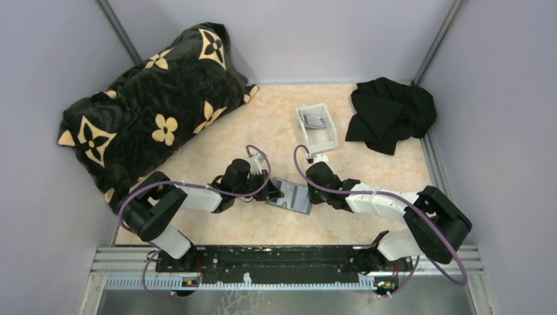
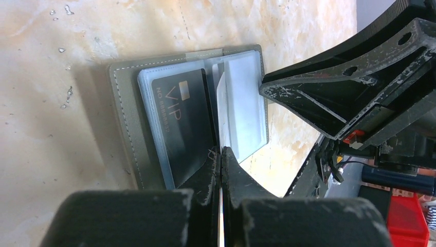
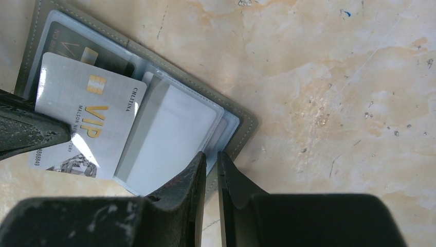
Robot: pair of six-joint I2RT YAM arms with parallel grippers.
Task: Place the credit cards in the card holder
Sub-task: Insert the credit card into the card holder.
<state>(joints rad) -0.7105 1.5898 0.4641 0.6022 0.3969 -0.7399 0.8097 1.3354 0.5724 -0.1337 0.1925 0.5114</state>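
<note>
1. The card holder (image 1: pixel 293 195) lies open at the centre of the table (image 1: pixel 276 125), a black card (image 2: pixel 187 123) sleeved inside.
2. At its 9 o'clock, the left claw (image 2: pixel 221 159) is clamped tight on a silver card (image 3: pixel 87 116) overlapping the holder.
3. At 3 o'clock, the right claw (image 3: pixel 211 162), nearly closed, pinches the holder's edge.

The grey bifold card holder (image 2: pixel 126 134) looks matt stitched cloth with glossy clear plastic sleeves (image 3: pixel 169 128) (the silvery plastic card (image 3: pixel 87 121) at nine o'clock gleams).
</note>
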